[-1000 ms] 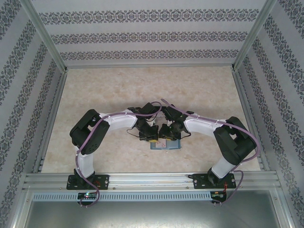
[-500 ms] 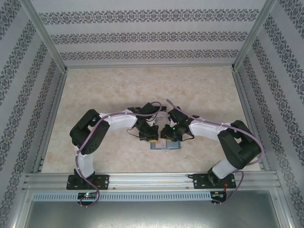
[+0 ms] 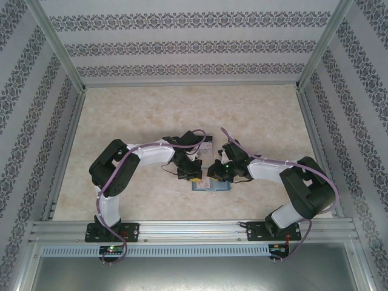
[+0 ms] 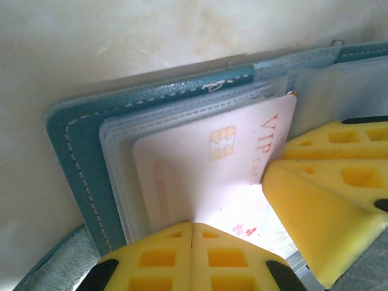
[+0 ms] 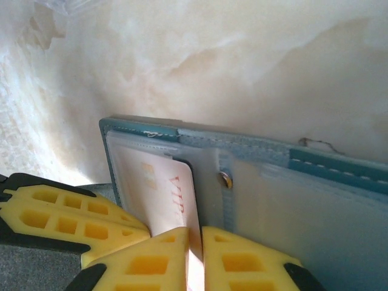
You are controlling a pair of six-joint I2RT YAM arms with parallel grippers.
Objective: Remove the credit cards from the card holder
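pinkish-white credit card (image 4: 188, 173) sits tucked inside the open card holder (image 4: 65, 159)

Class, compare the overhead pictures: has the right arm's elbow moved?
Yes. The elbow has swung right and nearer the front rail, while the card holder stays put.

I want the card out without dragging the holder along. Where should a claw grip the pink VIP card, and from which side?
The pink VIP card lies flat in the card holder, one end tucked among clear sleeves. Pinch the lettered end by the middle fold, coming in from the fold side across its thin edge.
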